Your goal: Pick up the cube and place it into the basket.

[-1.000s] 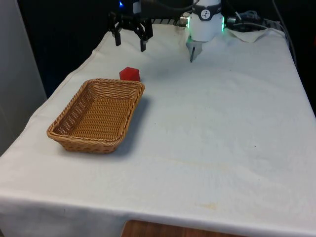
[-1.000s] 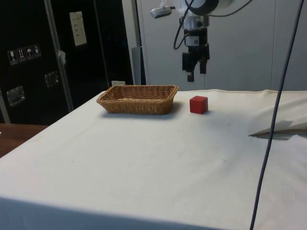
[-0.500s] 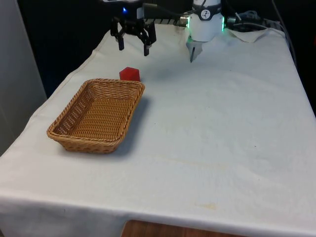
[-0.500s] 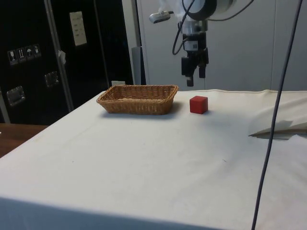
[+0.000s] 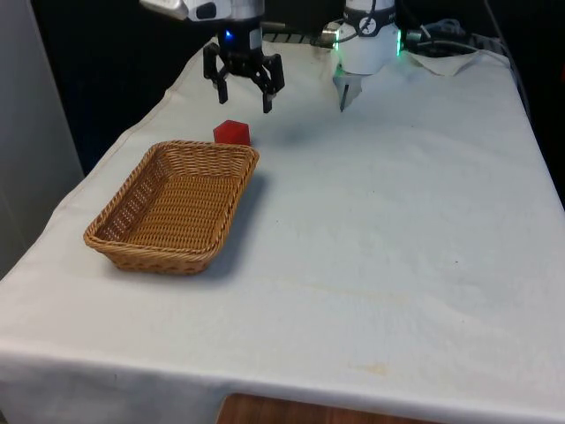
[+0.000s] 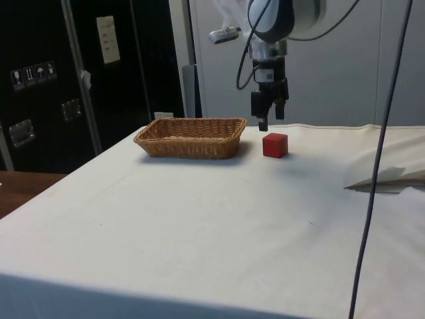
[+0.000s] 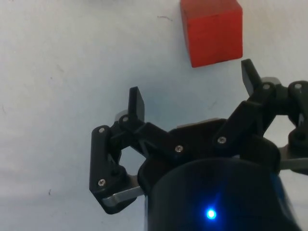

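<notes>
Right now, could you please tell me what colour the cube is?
The cube is red, clearest in the wrist view.

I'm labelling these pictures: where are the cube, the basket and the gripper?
cube (image 5: 232, 132): front view, its red front face.
basket (image 5: 134, 250): front view, near rim of the wicker.
gripper (image 5: 244, 94): front view, midway between the open fingertips.
</notes>
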Controlling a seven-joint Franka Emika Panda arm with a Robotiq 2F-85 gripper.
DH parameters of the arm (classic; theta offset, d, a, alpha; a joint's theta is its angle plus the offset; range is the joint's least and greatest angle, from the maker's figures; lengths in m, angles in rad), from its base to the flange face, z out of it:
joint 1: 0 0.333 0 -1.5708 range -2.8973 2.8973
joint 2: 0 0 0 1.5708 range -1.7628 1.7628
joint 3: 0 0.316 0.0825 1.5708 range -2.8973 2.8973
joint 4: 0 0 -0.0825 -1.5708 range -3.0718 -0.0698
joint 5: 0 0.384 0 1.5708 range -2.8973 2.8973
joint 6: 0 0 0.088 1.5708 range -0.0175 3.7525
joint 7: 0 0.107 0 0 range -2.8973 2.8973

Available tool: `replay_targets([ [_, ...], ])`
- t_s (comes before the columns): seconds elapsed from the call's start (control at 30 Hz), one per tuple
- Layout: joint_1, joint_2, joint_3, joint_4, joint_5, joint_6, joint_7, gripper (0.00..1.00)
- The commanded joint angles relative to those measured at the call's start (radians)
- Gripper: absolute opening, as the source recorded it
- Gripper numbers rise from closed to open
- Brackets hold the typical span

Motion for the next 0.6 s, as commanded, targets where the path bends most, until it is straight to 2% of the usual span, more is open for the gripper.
replay_targets([
  [0.0, 0.000, 0.005, 0.002, 0.000, 0.005, 0.004, -0.002, 1.00],
  [0.03, -0.001, 0.005, 0.012, -0.005, 0.029, 0.018, -0.017, 1.00],
  [0.27, -0.004, 0.037, 0.025, -0.004, 0.065, 0.038, -0.040, 1.00],
  [0.3, 0.000, 0.045, 0.015, 0.001, 0.047, 0.031, -0.026, 1.00],
  [0.33, -0.005, 0.041, 0.024, -0.003, 0.069, 0.039, -0.045, 1.00],
  [0.4, -0.006, 0.047, 0.024, -0.001, 0.075, 0.040, -0.053, 1.00],
  [0.53, -0.014, 0.068, 0.014, 0.012, 0.087, 0.037, -0.082, 1.00],
  [0.57, -0.005, 0.074, 0.004, 0.014, 0.070, 0.032, -0.066, 1.00],
])
